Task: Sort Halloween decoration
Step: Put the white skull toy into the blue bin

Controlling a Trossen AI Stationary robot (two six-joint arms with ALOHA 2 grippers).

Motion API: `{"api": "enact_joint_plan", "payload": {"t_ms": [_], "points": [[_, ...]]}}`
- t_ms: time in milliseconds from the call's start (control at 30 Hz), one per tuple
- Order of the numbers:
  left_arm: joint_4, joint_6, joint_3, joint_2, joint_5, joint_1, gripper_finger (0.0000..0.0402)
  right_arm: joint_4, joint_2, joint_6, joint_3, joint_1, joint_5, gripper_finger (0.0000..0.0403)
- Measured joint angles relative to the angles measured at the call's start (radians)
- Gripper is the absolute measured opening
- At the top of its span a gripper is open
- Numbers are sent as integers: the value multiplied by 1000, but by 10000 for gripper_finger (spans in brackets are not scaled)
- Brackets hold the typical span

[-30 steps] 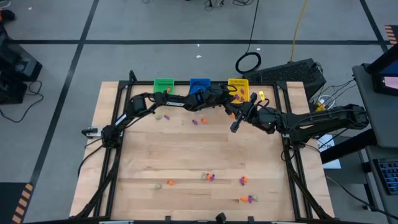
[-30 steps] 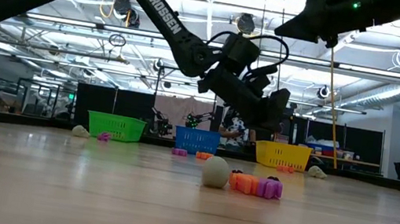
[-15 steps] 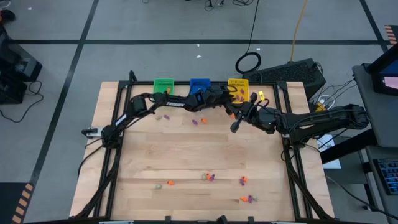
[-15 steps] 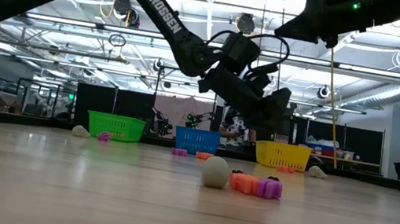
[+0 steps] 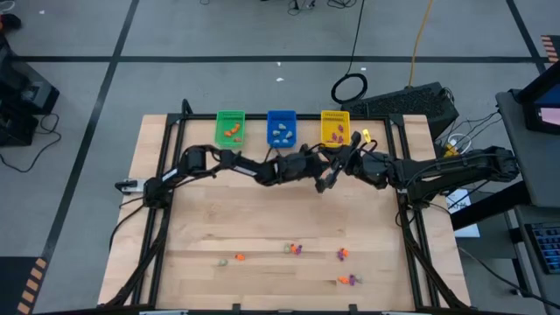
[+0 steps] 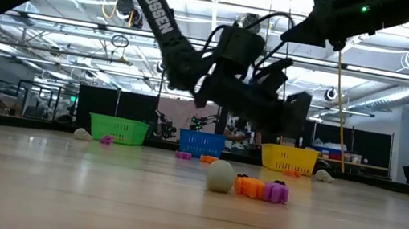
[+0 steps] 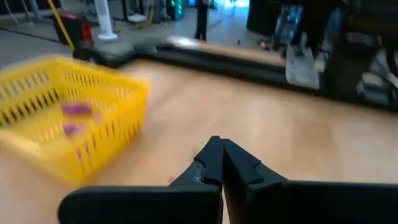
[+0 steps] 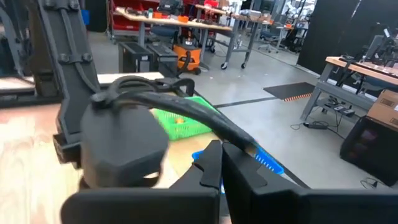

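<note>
Both jaws are pressed closed on nothing: left gripper (image 5: 321,168) and right gripper (image 5: 325,184) nearly meet at upper centre. Behind them stands the yellow plastic mesh bin (image 5: 335,127). Tiny orange, purple and beige Halloween trinkets (image 5: 293,249) scatter across the lower wooden table (image 5: 201,219), with open board between.

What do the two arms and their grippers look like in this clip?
Both arms are dark, near black, jointed links with black cables looped alongside. The left arm carries white TROSSEN lettering. The left gripper and right gripper each have two dark, angular fingers tapering to tips. A small green light shows on the right arm.
</note>
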Motion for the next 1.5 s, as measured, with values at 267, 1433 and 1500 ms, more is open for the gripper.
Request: {"api": "enact_joint_plan", "payload": {"t_ms": [267,1433,1500], "points": [[256,18,-249,-94,36,-45,0,-84,0,-11,0,0,2,0],[806,121,-881,-393,131,-90,0,-1132,319,1009,418,450,-265,0],[770,121,-881,-410,158,-90,0,-1183,360,1080,467,495,-279,0]]}}
